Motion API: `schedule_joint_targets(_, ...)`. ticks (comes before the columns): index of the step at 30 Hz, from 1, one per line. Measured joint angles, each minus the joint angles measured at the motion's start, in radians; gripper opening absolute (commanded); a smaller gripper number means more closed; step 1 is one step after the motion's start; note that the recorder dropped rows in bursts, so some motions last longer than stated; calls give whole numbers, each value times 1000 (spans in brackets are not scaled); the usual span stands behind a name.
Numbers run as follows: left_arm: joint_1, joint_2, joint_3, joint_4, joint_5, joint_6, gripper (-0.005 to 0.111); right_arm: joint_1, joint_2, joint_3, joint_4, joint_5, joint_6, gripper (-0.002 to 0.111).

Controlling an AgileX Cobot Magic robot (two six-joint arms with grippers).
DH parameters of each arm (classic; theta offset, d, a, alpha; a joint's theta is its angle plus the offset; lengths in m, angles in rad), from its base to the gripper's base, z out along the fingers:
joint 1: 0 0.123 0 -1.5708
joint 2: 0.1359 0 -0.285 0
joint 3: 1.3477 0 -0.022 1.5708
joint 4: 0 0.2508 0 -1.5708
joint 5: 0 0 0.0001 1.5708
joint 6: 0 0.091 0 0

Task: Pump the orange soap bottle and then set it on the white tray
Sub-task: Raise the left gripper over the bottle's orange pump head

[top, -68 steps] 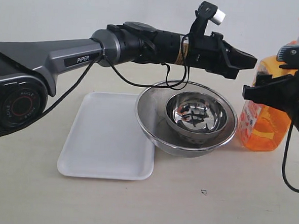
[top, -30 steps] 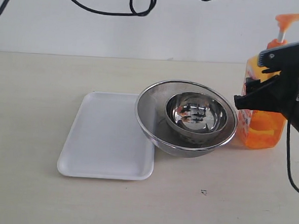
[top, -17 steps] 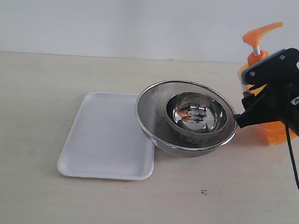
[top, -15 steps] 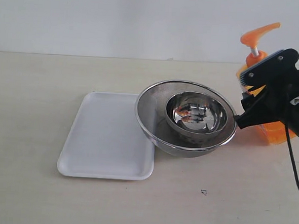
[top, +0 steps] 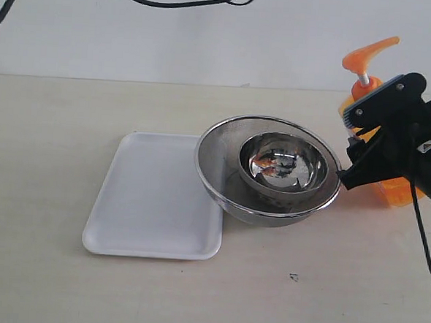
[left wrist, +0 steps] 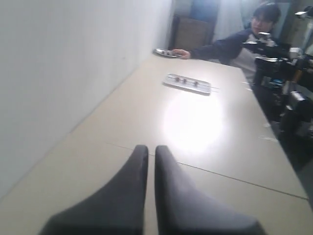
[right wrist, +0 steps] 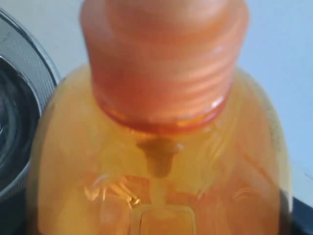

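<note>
While the right gripper (top: pixel 359 145) clasps the tilted bottle (top: pixel 393 191) beside the bowls (top: pixel 271 209) (left gripper (left wrist: pixel 150 164) pinched together, empty and moving), placing on the tray (top: pixel 147 201) remains, and whether it was pumped cannot be told.

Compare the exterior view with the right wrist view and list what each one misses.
Exterior only: the white tray, the pump head, and the right pincer clasping the tilted orange soap bottle. Right wrist only: the dip tube below the ribbed collar. Both: the bottle and the outer steel bowl.
</note>
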Motion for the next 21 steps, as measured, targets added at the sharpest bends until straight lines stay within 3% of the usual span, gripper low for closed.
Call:
schedule_joint_targets(4, -52, 4, 2, 2, 147, 77, 5, 0, 0, 0, 0, 2, -4, 0)
schedule_joint_targets(10, -117, 2, 38, 1, 500, 234, 5, 0, 0, 0, -2, 6, -8, 0)
schedule_joint_targets(14, -128, 2, 90, 1, 689, 440, 5, 0, 0, 0, -2, 7, -8, 0)
schedule_joint_targets(21, -174, 2, 232, 1, 884, 661, 5, 0, 0, 0, -2, 10, -15, 0)
